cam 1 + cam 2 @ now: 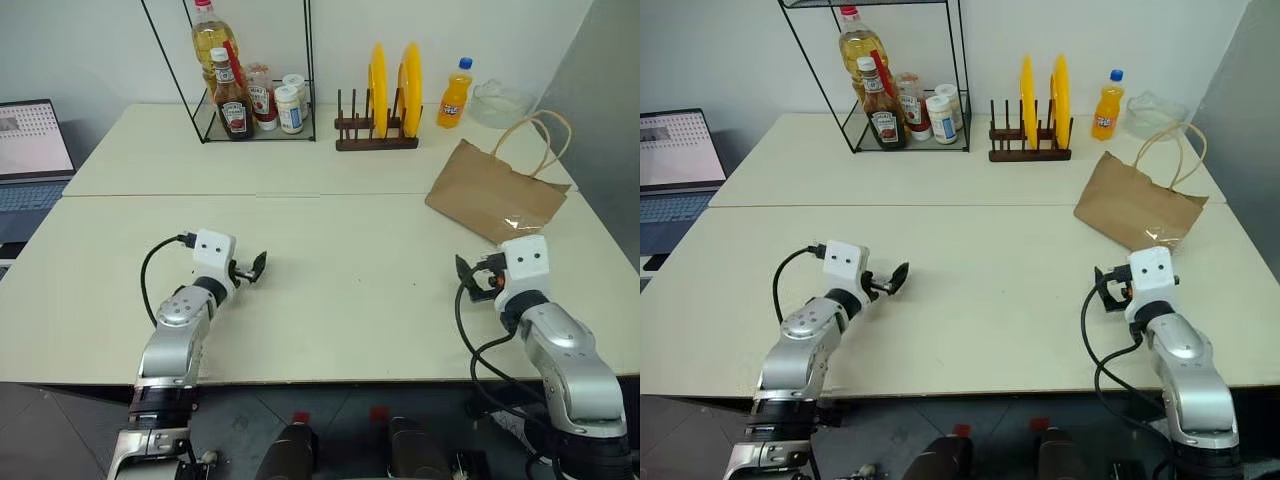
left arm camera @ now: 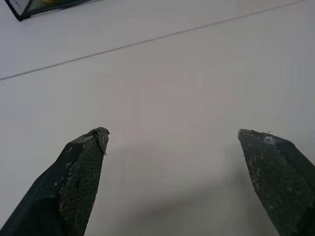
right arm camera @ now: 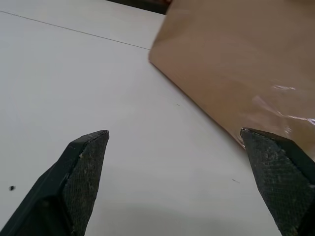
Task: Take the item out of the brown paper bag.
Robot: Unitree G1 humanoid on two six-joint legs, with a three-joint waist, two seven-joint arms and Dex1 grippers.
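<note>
- Left eye view: the brown paper bag (image 1: 493, 193) lies flat on the table (image 1: 330, 270) at its far right, handles toward the back edge. The item is presumably inside it; an orange soda bottle is visible behind the bag.
- Right gripper (image 1: 478, 273) hovers just short of the bag's near corner, fingers spread wide and empty.
- Left gripper (image 1: 250, 268) rests over bare table well apart from the bag, likewise spread.
- Step in hand, as judged: approach, before any contact. Next, the bag probably needs pinning or its mouth opening.

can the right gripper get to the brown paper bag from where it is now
Probably yes. The right gripper is open and empty, and the brown paper bag lies flat just ahead of it with only bare table between them.
</note>
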